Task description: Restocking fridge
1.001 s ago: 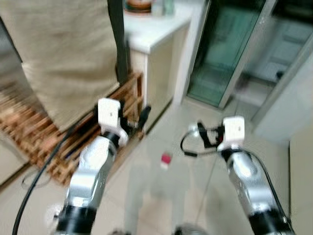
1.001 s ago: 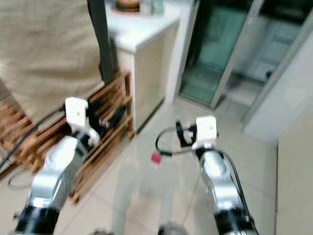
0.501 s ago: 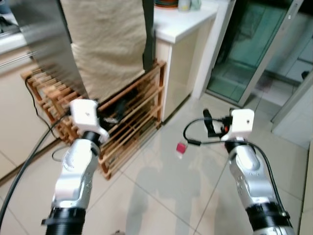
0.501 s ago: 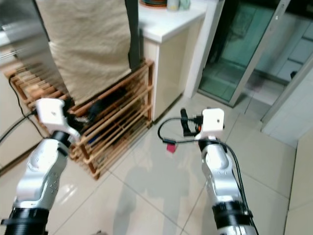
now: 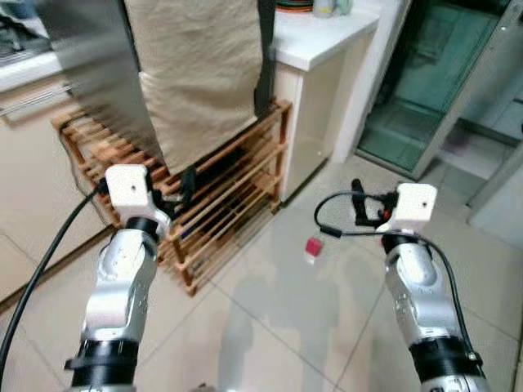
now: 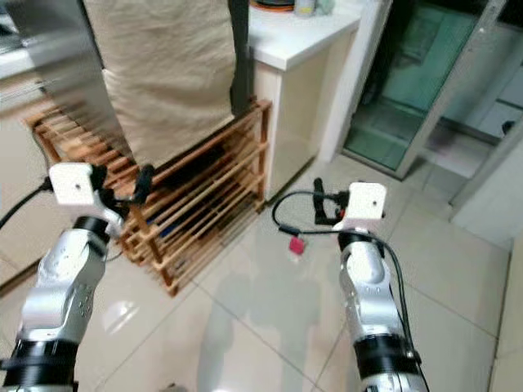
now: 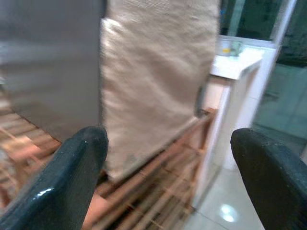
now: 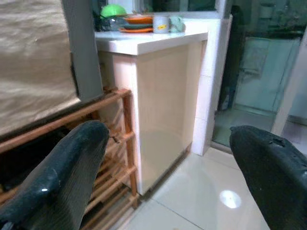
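Pale floor tiles (image 5: 270, 310) lie before the robot; no fridge or stock can be identified with certainty. Left gripper (image 7: 168, 177) and right gripper (image 8: 165, 167) are raised, fingers spread apart, both empty. Near the left arm stands a wooden rack (image 5: 221, 204), with a white counter (image 5: 327, 41) behind. One risk, I think: the small red object (image 5: 314, 247) on the floor could be stepped on while walking.
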Controlling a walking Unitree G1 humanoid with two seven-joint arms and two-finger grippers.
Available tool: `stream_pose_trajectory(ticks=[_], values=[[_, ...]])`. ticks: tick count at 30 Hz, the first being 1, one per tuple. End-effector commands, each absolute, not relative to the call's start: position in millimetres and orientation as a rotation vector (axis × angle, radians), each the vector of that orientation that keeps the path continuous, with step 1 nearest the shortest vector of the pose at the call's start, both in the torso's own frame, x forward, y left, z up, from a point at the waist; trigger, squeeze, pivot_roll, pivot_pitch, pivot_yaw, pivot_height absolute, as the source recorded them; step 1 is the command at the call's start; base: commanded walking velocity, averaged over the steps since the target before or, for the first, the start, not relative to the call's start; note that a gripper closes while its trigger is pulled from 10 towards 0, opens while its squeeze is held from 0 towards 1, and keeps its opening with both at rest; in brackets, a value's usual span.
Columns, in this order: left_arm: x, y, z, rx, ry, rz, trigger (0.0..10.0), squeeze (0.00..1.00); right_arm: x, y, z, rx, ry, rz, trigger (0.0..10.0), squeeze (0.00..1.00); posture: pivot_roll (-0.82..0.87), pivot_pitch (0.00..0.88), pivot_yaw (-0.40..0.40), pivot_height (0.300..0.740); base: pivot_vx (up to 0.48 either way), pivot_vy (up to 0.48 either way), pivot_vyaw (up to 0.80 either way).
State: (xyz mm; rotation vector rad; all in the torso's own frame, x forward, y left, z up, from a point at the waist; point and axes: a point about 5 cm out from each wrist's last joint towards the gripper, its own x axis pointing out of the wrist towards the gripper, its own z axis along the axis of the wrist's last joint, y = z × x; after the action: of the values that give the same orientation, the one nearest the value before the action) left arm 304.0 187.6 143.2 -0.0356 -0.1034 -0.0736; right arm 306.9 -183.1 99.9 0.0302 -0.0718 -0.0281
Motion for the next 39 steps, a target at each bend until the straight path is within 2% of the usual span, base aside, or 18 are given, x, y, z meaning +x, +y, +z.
stream_pose_trajectory(ticks=[1, 12, 15, 21, 25, 33, 39], values=[[308, 190, 144, -0.010, -0.098, -0.073, 10.0, 0.00, 313, -175, 105, 0.027, -0.096, -0.013, 10.0, 0.00, -0.06, 0.000, 0.012, 0.740, 0.322, 0.356, 0.00], [317, 176, 147, -0.106, -0.128, -0.108, 10.0, 0.00, 316, -174, 106, 0.022, -0.090, -0.004, 10.0, 0.00, -0.10, 0.000, -0.004, 0.740, 0.234, 0.387, 0.00], [313, 168, 154, -0.181, -0.161, -0.125, 10.0, 0.00, 317, -174, 106, 0.009, -0.083, 0.012, 10.0, 0.00, -0.10, 0.000, -0.013, 0.740, 0.000, 0.480, -0.77], [313, 155, 156, -0.137, -0.167, -0.154, 10.0, 0.00, 318, -170, 104, 0.009, -0.075, 0.023, 10.0, 0.00, -0.09, 0.000, -0.008, 0.740, 0.000, 0.320, -0.74], [315, 157, 158, -0.112, -0.169, -0.137, 10.0, 0.00, 318, -169, 104, 0.021, -0.089, 0.018, 10.0, 0.00, -0.09, 0.000, -0.004, 0.740, 0.000, 0.000, -0.74], [327, 176, 167, -0.042, -0.159, 0.019, 10.0, 0.00, 318, -162, 101, 0.016, -0.082, 0.044, 10.0, 0.00, -0.09, 0.000, 0.011, 0.740, 0.000, 0.000, 0.00], [327, 178, 162, -0.031, -0.138, 0.017, 10.0, 0.00, 318, -160, 101, 0.020, -0.085, 0.052, 10.0, 0.00, -0.09, 0.000, 0.010, 0.740, 0.000, 0.000, 0.00]])
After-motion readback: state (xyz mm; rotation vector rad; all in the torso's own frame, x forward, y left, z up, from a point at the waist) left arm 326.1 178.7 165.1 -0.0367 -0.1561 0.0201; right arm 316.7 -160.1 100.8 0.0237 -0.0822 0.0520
